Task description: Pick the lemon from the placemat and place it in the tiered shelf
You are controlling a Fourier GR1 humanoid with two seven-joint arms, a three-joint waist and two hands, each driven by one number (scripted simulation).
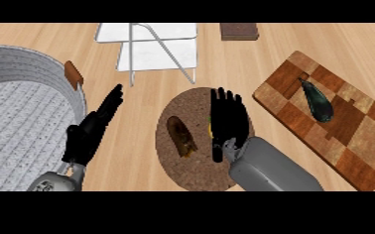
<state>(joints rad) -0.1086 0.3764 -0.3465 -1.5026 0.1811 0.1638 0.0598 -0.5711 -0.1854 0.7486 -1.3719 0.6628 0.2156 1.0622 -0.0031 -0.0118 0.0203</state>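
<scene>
Almost hidden, the lemon (211, 127) shows only as a thin yellow edge on the round placemat (173, 171) in the lower middle of the frame, directly under the right hand (227, 121). This hand's fingers are straight and slightly apart, pointing up the frame, not yet curled around the fruit. I judge the right hand much nearer; it must close before lifting. The tiered shelf (157, 44) stands at the upper middle. The left hand (92, 129) rests open at lower left.

One placemat (172, 161), one shelf (157, 47), one basket (29, 104), one chopping board (326, 124) (one eggplant (319, 103) aboard), two hands.
</scene>
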